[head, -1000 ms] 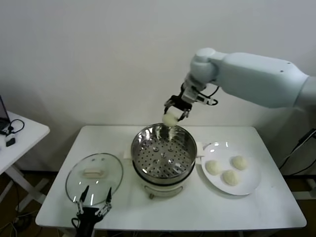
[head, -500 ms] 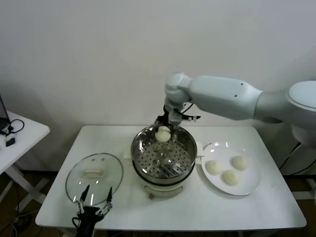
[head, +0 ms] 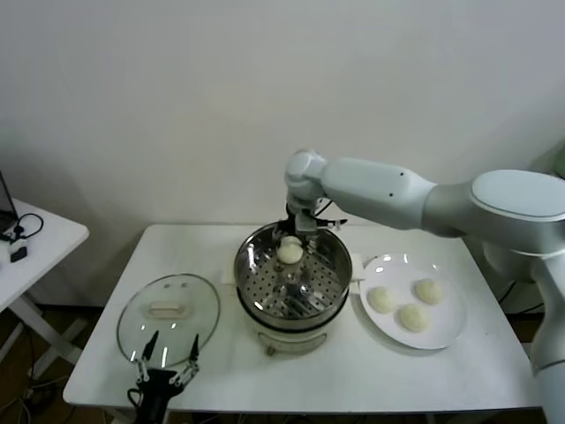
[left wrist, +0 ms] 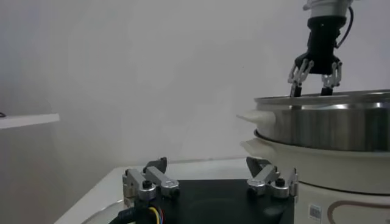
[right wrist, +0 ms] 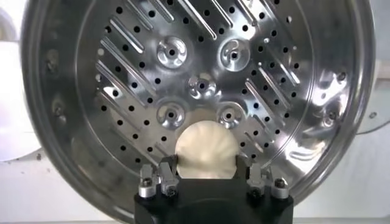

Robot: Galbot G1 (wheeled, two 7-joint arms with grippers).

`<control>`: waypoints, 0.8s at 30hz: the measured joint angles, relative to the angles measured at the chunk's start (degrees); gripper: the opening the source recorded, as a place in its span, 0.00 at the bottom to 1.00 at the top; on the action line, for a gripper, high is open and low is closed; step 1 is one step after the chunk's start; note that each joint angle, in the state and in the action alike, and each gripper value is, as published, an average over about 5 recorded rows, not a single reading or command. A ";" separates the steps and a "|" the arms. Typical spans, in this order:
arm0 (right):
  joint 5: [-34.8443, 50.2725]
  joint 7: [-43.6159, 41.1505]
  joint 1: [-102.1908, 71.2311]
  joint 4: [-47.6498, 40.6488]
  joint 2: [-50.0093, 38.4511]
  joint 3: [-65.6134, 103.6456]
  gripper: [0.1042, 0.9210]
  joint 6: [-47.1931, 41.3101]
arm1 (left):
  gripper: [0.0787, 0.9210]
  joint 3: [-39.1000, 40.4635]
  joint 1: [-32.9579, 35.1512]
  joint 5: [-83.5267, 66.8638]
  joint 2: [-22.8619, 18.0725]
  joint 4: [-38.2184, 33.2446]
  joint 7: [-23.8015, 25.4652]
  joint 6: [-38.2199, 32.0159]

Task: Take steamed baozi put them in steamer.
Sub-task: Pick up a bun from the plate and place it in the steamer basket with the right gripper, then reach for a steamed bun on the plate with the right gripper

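Baozi (head: 290, 251) held low inside the steamer (head: 331, 283).
Our right gripper (right wrist: 207, 178) jaws clamp it; released while tilted, it may roll or stick. Left gripper (left wrist: 210, 182) idles, jaws apart.

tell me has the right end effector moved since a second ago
Yes. The right end effector, shut on a baozi, has come toward the robot's left and down, from above the steamer rim's far edge into the pot.
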 measured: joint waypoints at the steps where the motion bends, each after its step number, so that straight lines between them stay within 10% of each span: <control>1: -0.07 -0.04 -0.08 -0.33 0.14 0.01 0.66 0.17 | 0.88 -0.01 -0.02 -0.02 0.00 0.02 0.00 0.00; 24: 21.30 -1.04 12.50 4.59 -7.22 -10.81 0.88 -3.77 | 0.88 -0.21 1.36 -0.04 -0.81 -2.34 0.00 0.52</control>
